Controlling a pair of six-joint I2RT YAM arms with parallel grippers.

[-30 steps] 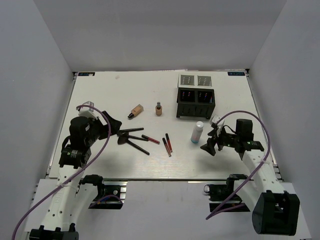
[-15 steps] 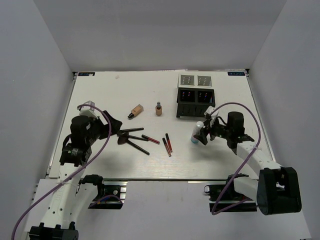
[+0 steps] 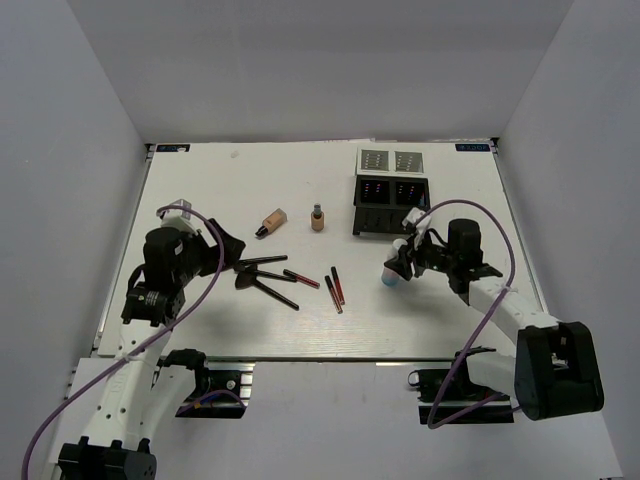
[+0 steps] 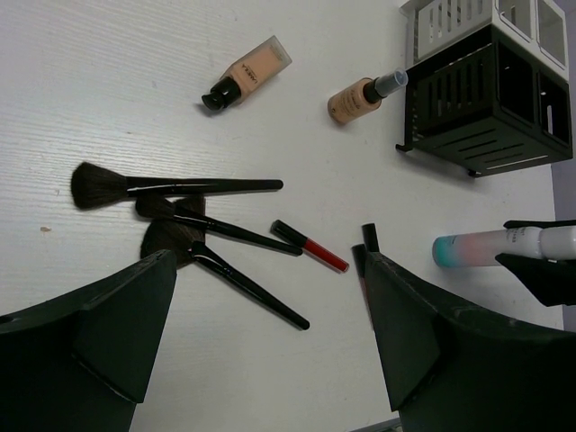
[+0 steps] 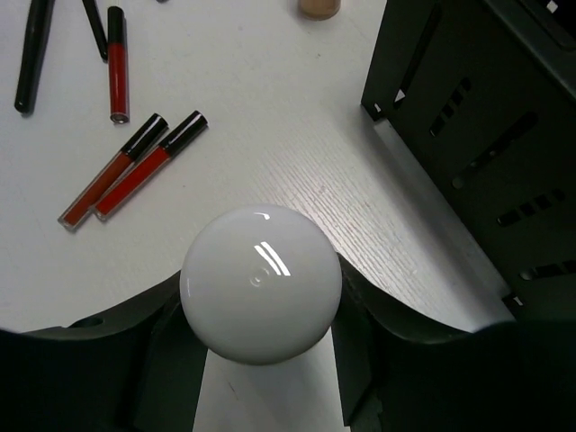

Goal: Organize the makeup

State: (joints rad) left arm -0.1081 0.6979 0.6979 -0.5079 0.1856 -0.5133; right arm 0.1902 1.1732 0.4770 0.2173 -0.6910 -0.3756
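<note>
Brushes [image 4: 171,187] three, pencils [image 4: 310,247] three, bottles [image 4: 490,246] three

- Bare white tabletop [image 3: 200,180] fills the upper left of the top view.
- Black-handled makeup brushes [image 3: 262,275] and thin red-black pencils [image 3: 335,288] clutter the centre, with narrow gaps between them.
- A tall black slatted four-compartment box [image 3: 391,205] stands upper right, close behind the white bottle with blue base [image 4: 490,245] that the right gripper [image 3: 400,266] clasps.
- A free strip runs along the bottom edge.
</note>
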